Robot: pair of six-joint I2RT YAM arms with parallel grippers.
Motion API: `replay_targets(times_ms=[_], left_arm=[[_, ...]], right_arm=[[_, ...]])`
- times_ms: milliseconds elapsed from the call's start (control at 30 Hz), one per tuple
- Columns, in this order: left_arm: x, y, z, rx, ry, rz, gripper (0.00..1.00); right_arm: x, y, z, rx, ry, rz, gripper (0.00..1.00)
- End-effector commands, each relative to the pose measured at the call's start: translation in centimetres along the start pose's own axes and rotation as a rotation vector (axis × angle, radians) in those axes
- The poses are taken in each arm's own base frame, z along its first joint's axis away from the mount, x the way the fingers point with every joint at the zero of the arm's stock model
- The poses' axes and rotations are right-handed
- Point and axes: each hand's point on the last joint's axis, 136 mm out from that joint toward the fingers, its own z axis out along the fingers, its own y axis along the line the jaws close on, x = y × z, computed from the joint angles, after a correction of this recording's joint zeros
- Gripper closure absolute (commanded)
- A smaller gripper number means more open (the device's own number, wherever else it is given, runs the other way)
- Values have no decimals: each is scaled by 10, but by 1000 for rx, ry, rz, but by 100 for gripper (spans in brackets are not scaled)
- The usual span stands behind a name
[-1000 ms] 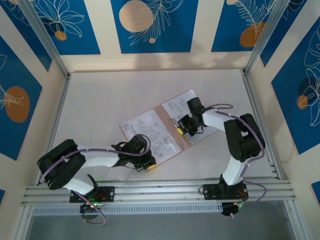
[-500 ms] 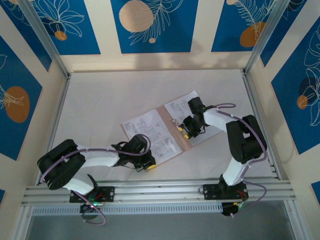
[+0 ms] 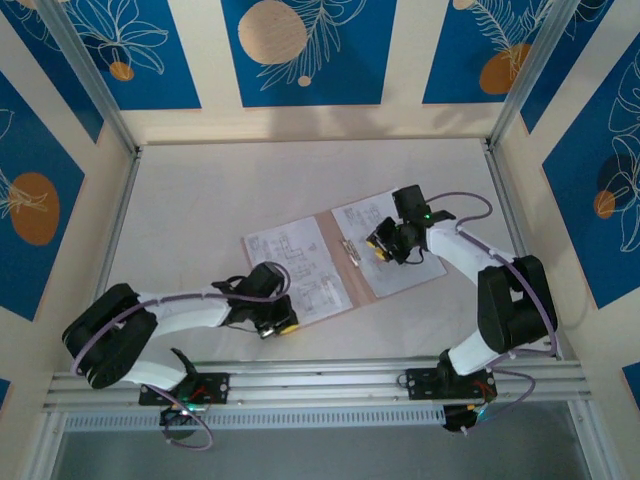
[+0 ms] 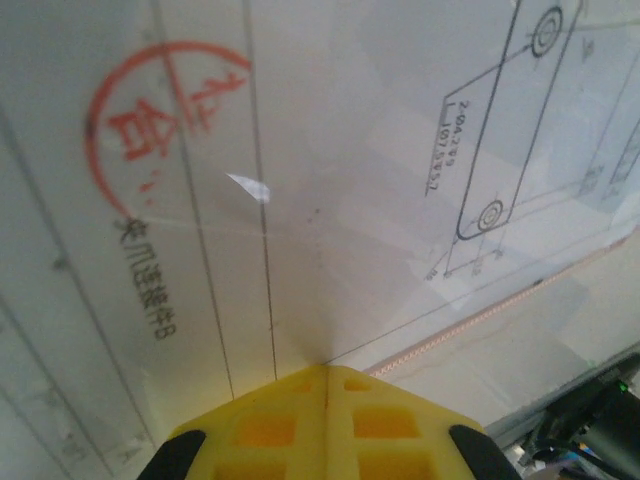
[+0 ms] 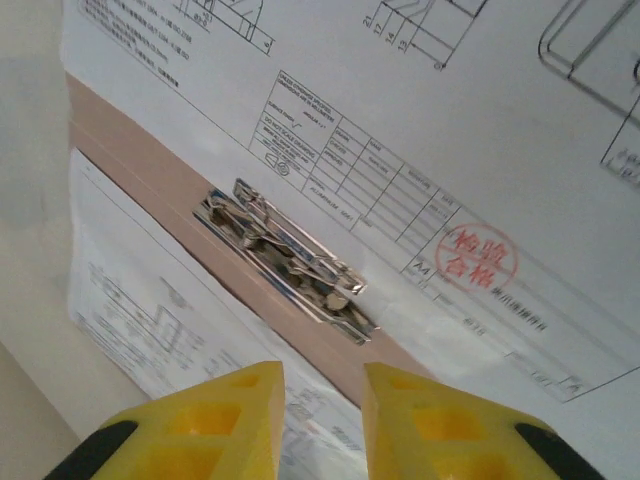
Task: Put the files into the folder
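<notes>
Pinkish-tan card folder (image 5: 150, 165), thin printed white sheets (image 5: 450, 120), shiny ridged metal clip (image 5: 285, 260).

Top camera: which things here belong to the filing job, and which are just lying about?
Job: folder, its metal clip, printed sheets lying on both halves, left claw, right claw.
Just there: table, patterned walls, aluminium rails.

left arm (image 3: 190, 312) is laid out low and stretched rightward; left gripper (image 4: 326, 375) is clamped tight, yellow pads seam to seam; right arm (image 3: 465, 245) is folded back leftward; right gripper (image 5: 322, 390) is set slightly apart, narrow gap seen between pads
</notes>
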Motion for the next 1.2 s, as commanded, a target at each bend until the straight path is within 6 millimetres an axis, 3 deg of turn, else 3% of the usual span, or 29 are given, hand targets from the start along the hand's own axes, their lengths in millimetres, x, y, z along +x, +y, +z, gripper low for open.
replay_targets(times_ms=[0,167,400,567,867,1000,1167], left_arm=[[-11,33,-14,-129,-23,-15,100],[-33,41,-28,-150,-53,-26,100],[-61,35,-35,-140,-84,-31,100],[-69,31,-33,-146,-91,-27,100],[-79,17,-41,-120,-133,-21,100],[-79,7,-53,-98,-150,-4,81],[-78,3,-68,-93,-165,12,69]], right_arm=[[14,-7,-4,-8,45,-62,74],[28,-15,-4,2,78,-114,75],[58,-26,6,48,155,-239,76],[80,-29,15,45,238,-296,77],[113,-26,37,-8,406,-334,89],[116,-30,46,6,440,-328,89],[117,-37,52,44,446,-323,89]])
